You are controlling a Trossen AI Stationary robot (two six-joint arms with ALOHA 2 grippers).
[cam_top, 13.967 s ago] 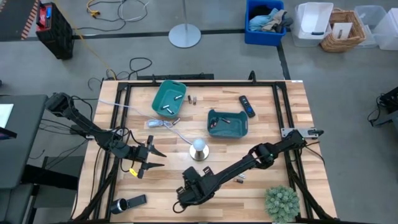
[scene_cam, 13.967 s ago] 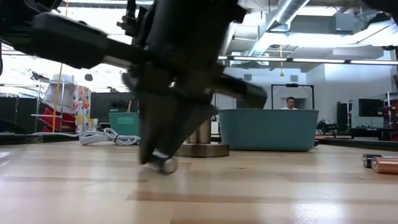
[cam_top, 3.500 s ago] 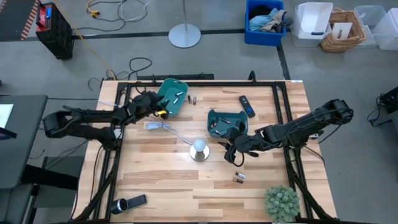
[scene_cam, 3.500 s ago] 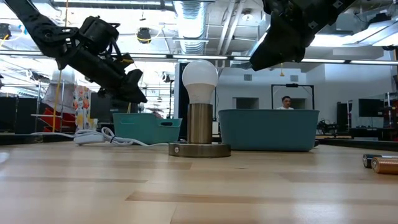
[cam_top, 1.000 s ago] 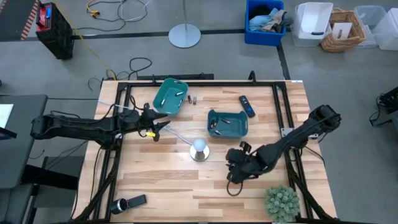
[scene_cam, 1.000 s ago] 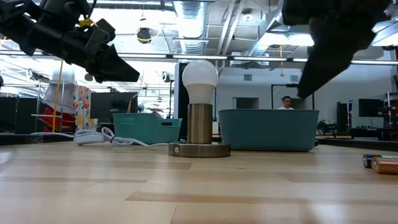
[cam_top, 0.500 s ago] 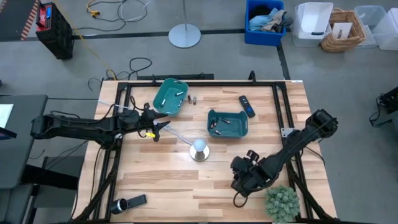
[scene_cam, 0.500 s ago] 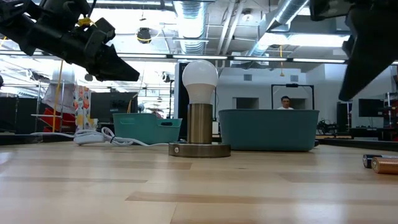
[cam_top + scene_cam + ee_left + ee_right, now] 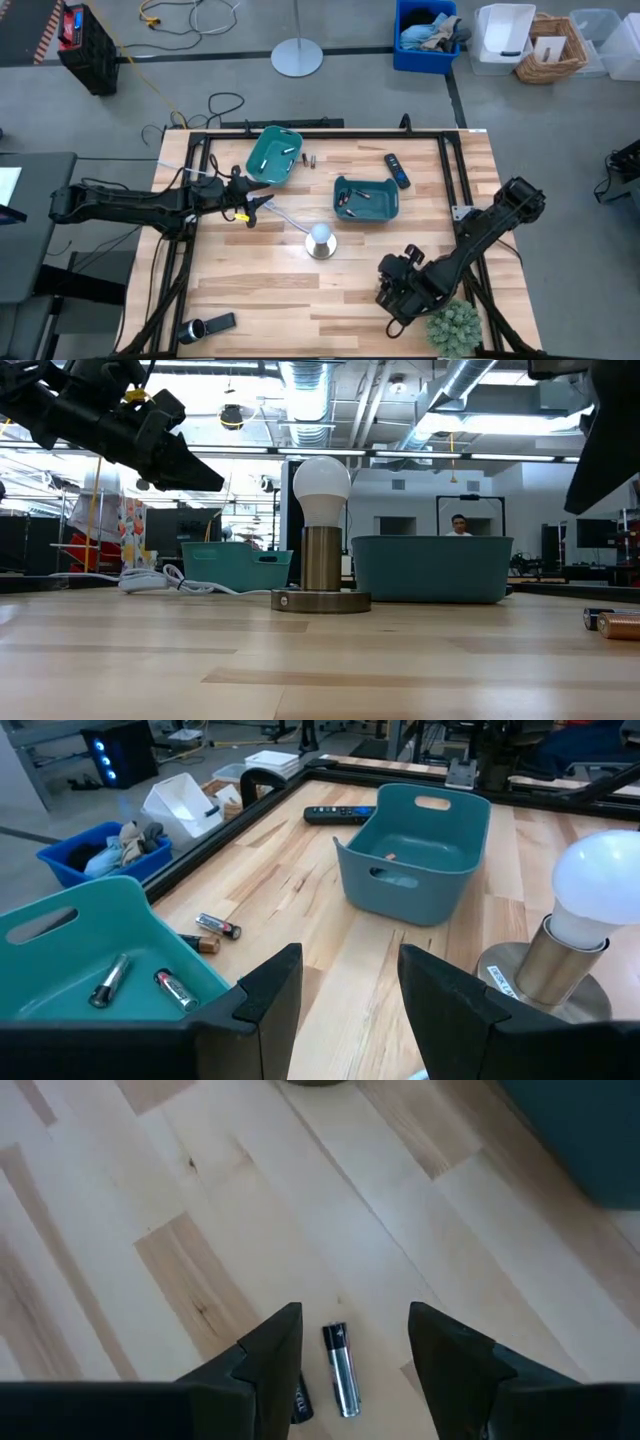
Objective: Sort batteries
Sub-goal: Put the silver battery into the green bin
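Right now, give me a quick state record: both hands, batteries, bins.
left hand: open, empty, raised beside the left bin
right hand: open, above a loose battery near the plant
left bin contents: two batteries
right bin: batteries inside, count unclear
table: two batteries loose beside left bin

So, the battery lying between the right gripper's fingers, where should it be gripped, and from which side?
Grip the battery at mid-length, across its round body, coming straight down from above. It lies flat on the table, lengthwise in the gap of the open right gripper, so the fingers would probably close on its two long sides. A second battery beside it could get in the way.
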